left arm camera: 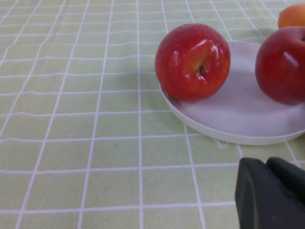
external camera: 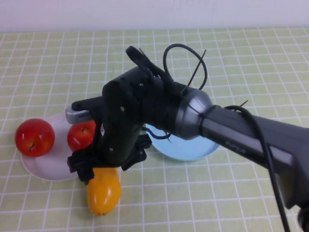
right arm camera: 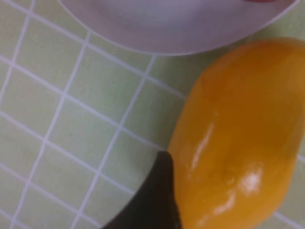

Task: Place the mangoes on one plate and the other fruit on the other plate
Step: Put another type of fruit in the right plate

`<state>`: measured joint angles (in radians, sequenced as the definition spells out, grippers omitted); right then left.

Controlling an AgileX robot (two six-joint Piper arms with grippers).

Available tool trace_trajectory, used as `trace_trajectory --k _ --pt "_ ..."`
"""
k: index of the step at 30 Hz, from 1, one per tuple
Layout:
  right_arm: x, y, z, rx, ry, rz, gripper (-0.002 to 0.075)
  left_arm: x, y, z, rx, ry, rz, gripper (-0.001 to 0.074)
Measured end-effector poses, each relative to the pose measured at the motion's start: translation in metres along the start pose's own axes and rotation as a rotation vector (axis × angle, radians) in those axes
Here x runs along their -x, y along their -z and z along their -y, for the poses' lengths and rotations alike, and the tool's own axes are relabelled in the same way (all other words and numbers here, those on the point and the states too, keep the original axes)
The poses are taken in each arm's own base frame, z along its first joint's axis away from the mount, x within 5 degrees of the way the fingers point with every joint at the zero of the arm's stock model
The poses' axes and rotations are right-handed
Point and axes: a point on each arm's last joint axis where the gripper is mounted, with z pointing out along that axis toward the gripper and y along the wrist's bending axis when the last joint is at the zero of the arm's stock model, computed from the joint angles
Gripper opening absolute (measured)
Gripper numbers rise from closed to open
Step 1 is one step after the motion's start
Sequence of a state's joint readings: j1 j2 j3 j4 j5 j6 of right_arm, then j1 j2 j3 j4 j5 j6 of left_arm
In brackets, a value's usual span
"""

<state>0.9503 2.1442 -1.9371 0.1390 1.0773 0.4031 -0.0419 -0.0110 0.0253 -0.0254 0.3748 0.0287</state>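
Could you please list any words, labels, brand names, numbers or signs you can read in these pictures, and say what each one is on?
Nothing can be read with certainty.
Right arm's grey link: a faint dark marking, too blurred to read.
Apples, mango, white plate, blue plate, checked cloth: no text or labels.

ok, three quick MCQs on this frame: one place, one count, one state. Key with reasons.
1. Where is the mango?
A. white plate
B. blue plate
C. on the cloth

2. Apples on the white plate?
A. one
B. two
C. three

3. The blue plate holds:
A. nothing visible
B. an apple
C. a mango

Key:
1 C: it lies on the cloth beside the white plate, under the right gripper, whose finger sits beside it.
2 B: two apples sit on it, near the shut left gripper.
3 A: its visible part is bare; the arm hides the rest.
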Motion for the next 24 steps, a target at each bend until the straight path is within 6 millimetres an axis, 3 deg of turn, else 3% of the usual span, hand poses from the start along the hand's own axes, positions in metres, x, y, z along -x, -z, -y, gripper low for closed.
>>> trace_trajectory --k 8,14,17,20,24 --pt "0.009 -0.033 -0.001 -0.082 0.002 -0.067 0.0666 0.000 0.000 0.000 0.000 0.000 0.000 0.0002" --pt "0.010 -0.047 -0.001 -0.107 0.012 -0.081 0.0664 0.000 0.000 0.000 0.000 0.000 0.000 0.0002" --pt "0.008 -0.054 0.001 -0.127 0.022 -0.105 0.0629 0.000 0.000 0.000 0.000 0.000 0.000 0.0002" --pt "0.007 -0.056 0.002 -0.134 0.037 -0.114 0.0540 0.000 0.000 0.000 0.000 0.000 0.000 0.0002" --pt "0.010 -0.048 0.001 -0.134 0.055 -0.095 0.0532 0.000 0.000 0.000 0.000 0.000 0.000 0.0002"
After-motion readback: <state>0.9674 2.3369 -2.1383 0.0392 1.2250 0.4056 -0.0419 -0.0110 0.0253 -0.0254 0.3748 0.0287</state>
